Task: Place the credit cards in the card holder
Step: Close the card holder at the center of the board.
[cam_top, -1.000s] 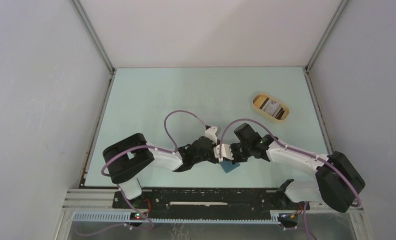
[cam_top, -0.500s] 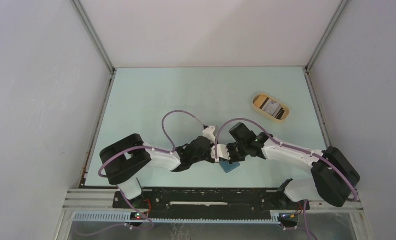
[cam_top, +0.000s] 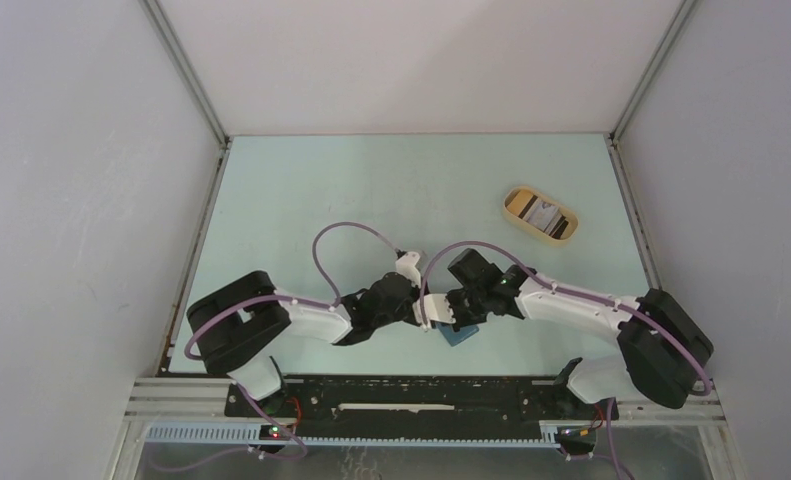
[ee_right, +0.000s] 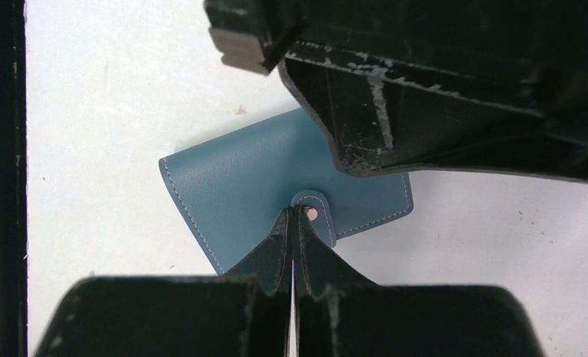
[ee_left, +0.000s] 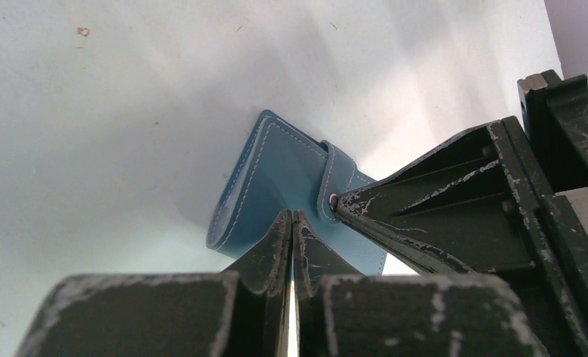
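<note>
Left fingers [ee_left: 272, 245] pressed together, tips over the middle of the blue wallet [ee_left: 283, 178]; can't tell if they nip any leather. Right fingers [ee_right: 276, 245] also pressed together, tips right at the snap tab [ee_right: 314, 210] (the tab wraps over the folded wallet's edge). Both arms meet at the wallet, front middle of the desk [cam_top: 371, 190]. Several cards sit in the oval tray [cam_top: 516, 203] at far right, well apart.

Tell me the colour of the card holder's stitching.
Pale, whitish stitching on the teal-blue card holder; clearest in the right wrist view.
</note>
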`<state>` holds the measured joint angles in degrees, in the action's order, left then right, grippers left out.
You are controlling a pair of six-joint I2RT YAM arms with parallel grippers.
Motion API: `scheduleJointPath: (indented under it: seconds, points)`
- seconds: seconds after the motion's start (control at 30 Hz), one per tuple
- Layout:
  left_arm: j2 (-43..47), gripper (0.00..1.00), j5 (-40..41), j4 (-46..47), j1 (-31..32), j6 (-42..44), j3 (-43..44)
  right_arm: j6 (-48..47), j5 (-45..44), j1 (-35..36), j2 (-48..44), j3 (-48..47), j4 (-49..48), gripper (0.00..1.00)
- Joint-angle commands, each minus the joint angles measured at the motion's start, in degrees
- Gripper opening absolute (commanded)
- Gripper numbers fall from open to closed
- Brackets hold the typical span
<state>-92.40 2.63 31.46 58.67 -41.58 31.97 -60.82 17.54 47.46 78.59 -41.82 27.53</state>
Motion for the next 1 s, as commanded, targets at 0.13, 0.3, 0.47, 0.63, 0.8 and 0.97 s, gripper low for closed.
scheduleJointPath:
  seconds: [0.13, 0.3, 0.47, 0.63, 0.8, 0.97]
  points:
    - [5.70, 0.07, 0.37, 1.69, -1.32, -0.50, -3.75, 3.12, 2.29, 1.31, 3.16, -1.60, 4.90, 0.06]
    - [10.83, 0.09, 1.29, 1.69, -1.46, 1.03, -6.99, 5.17, 6.08, -2.68, -3.17, -2.39, 5.91, 0.32]
    - [20.29, 0.13, 3.52, -1.80, -1.47, 4.92, -10.91, 5.00, 8.42, -7.70, -10.05, -2.98, 8.75, 0.52]
    - [35.02, 0.31, 7.65, -10.45, -1.46, 9.91, -12.93, 5.73, 11.13, -13.94, -18.26, -4.12, 12.52, 0.67]
    - [49.47, 0.57, 10.45, -19.96, -1.51, 13.97, -13.40, 10.33, 14.06, -21.11, -25.67, -4.44, 13.35, 0.80]
    - [60.49, 0.80, 11.86, -28.14, -1.52, 15.82, -11.58, 14.76, 19.77, -29.52, -30.05, -7.29, 16.83, 0.93]
